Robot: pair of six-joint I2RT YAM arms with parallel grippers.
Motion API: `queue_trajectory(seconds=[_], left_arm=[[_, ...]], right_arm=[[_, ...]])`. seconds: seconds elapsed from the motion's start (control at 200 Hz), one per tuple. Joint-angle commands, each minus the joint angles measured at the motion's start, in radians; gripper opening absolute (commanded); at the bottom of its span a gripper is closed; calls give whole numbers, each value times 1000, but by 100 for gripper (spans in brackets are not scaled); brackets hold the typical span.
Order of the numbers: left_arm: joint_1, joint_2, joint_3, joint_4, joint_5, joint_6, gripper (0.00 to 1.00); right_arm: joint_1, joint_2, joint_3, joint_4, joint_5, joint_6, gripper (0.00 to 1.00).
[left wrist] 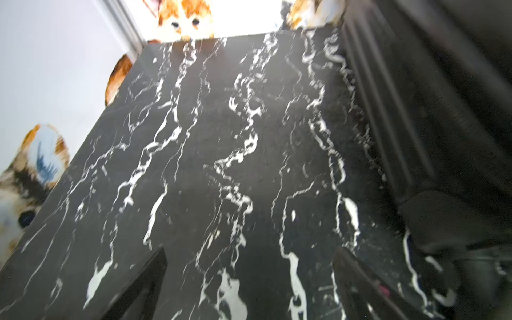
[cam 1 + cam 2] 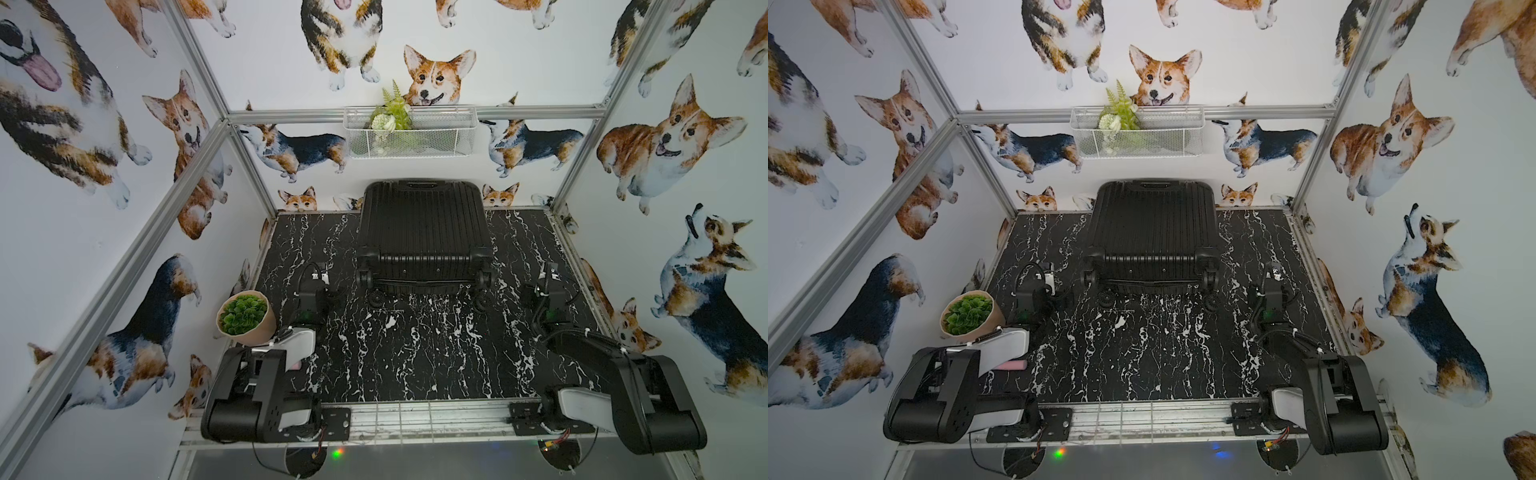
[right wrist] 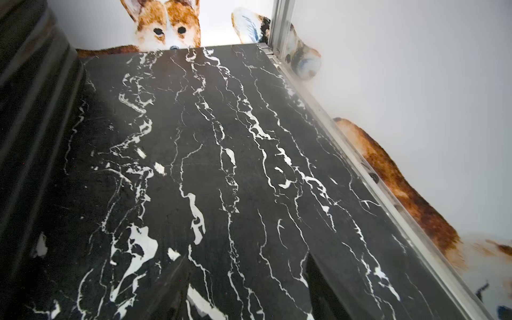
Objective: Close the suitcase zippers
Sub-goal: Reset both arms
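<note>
Lying flat, suitcase [image 2: 422,232], left and right jaws spread

A black, ribbed hard-shell suitcase [image 2: 422,224] is set on a black, white-veined marble-pattern tabletop [image 2: 415,353]; at eight o'clock, green leaves [image 2: 243,313] are in a round tan pot [image 2: 268,329].

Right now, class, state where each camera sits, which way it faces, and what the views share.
Top views: high behind the robot, looking down and forward at the suitcase; left arm and right arm show.
Left wrist: on the left arm, low, facing the back wall across the table; open left claw shows.
Right wrist: on the right arm, facing likewise; open right claw shows.
Shared: all views show suitcase and table.
</note>
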Motion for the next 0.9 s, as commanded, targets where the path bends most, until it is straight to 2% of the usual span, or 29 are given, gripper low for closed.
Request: queue_trajectory(seconds=[0.0, 0.05, 0.31, 0.375, 0.415, 0.485, 0.54, 0.796, 0.896], left_arm=[[21, 36, -35, 257, 97, 26, 98], [35, 65, -44, 312, 117, 11, 98], [45, 168, -27, 363, 146, 12, 100], [45, 215, -31, 412, 149, 14, 100], [45, 214, -24, 400, 141, 10, 100], [45, 220, 24, 318, 57, -16, 100], [39, 211, 23, 299, 51, -15, 100], [35, 214, 24, 306, 48, -9, 100], [36, 216, 34, 289, 95, 8, 100]], right_arm=[[-17, 30, -4, 161, -84, -32, 70], [-22, 59, -20, 227, -96, -45, 70], [-35, 228, -56, 449, -112, -43, 72], [-36, 218, -31, 388, -123, -44, 74], [-37, 207, -18, 340, -124, -36, 79], [-37, 225, -26, 385, -124, -43, 92], [-37, 221, -26, 381, -124, -42, 100], [-38, 219, -25, 371, -122, -40, 100], [-38, 218, -25, 372, -122, -40, 100]])
